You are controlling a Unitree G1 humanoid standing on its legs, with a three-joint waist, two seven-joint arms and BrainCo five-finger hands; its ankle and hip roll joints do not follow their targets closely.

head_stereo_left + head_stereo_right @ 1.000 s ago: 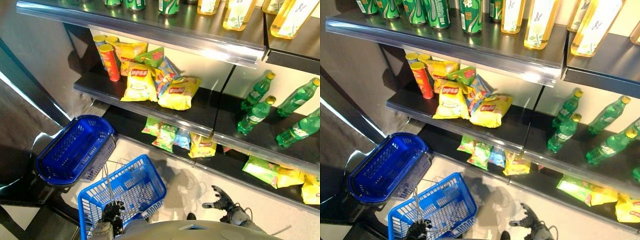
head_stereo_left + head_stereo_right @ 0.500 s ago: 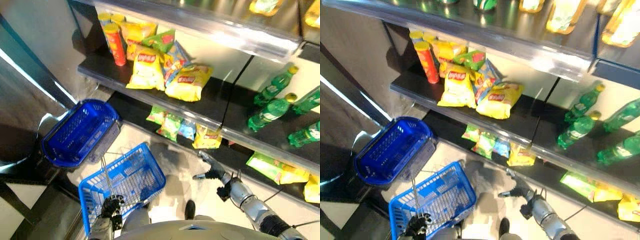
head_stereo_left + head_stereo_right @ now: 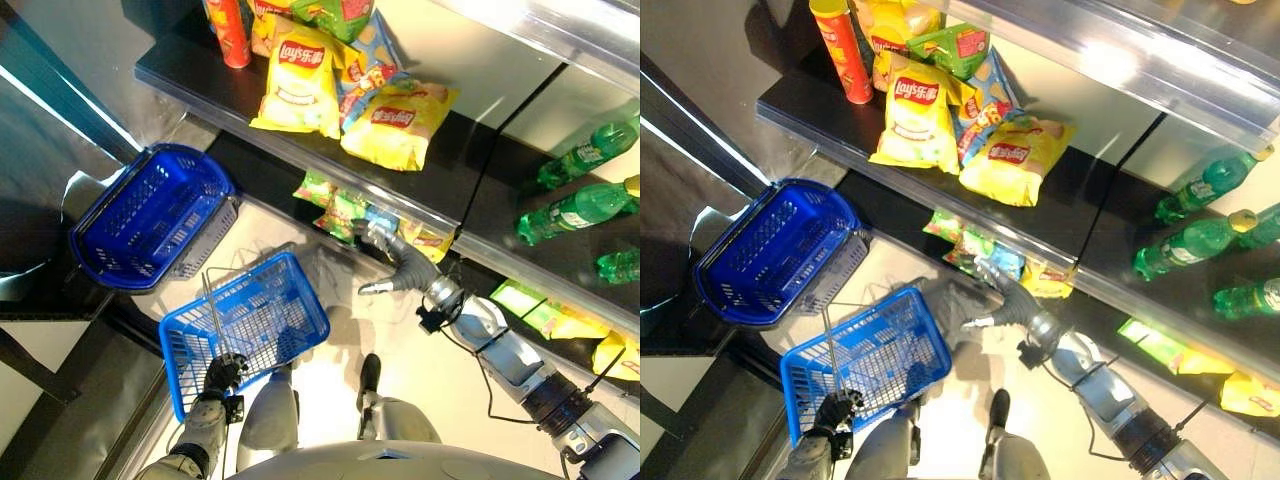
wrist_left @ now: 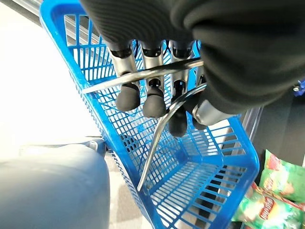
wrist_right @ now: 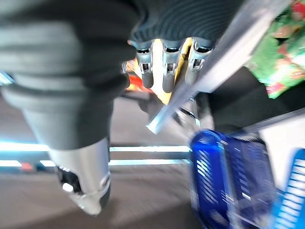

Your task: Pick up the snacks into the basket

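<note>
A light blue wire basket [image 3: 308, 300] hangs low on the left, and my left hand [image 3: 222, 376] is shut on its metal handle [image 4: 157, 138]; the curled fingers [image 4: 127, 98] show in the left wrist view. My right hand [image 3: 396, 270] is stretched out open, its fingers straight, right at the edge of the bottom shelf, beside green snack packs [image 3: 336, 205] and a yellow pack [image 3: 432, 240]; I cannot tell whether it touches them. Nothing lies in the basket. Larger yellow chip bags [image 3: 298, 85] and a red tube [image 3: 232, 30] sit on the shelf above.
A dark blue basket [image 3: 150, 215] stands on a stack to the left of the shelves. Green bottles [image 3: 582, 205] stand on the shelf to the right. More green and yellow packs [image 3: 545, 315] lie low at the right. The metal shelf edge [image 5: 209, 81] runs close past my right fingers.
The camera has tilted down. My right arm has reached forward from near my body to the bottom shelf's snacks. My left hand still holds the basket handle.
</note>
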